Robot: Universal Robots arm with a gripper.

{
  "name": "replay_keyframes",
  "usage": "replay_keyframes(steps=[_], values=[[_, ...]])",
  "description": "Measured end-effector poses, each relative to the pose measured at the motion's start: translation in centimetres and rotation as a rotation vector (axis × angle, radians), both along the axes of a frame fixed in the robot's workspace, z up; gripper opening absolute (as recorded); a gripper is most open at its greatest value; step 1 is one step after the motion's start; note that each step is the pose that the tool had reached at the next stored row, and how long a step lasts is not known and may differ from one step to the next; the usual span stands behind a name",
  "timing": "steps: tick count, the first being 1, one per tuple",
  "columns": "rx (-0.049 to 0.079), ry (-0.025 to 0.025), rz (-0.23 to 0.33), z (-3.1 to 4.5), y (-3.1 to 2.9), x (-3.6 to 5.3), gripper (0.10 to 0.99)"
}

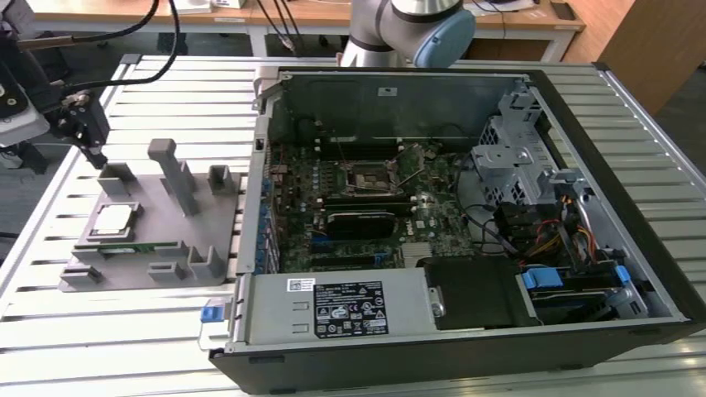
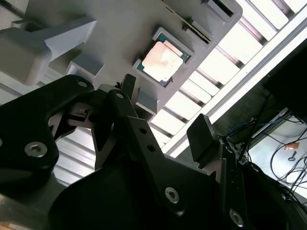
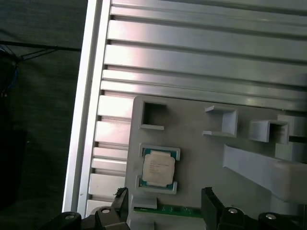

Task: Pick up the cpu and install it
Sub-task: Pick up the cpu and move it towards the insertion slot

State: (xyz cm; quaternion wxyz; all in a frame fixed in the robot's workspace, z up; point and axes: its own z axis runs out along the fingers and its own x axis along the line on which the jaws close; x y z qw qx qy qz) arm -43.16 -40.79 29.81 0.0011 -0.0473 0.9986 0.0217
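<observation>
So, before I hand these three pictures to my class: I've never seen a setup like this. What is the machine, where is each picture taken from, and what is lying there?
The machine is a grey-and-blue jointed robot arm; its black two-fingered gripper hangs at the exterior view's left. That view comes from a camera off the arm; the two wrist views come from cameras riding near the gripper. On the slatted silver metal table lie a grey plastic holder tray and an open black computer case. The small square silver cpu rests in the tray beside a long green memory stick. The gripper is open, holds nothing, and hovers above the cpu.
</observation>
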Motion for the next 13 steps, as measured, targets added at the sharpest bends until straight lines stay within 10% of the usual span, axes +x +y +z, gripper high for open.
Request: replay_keyframes(steps=[13], values=[[0.000, 0.0007, 0.007, -2.37, -0.01, 0.00, 0.706]])
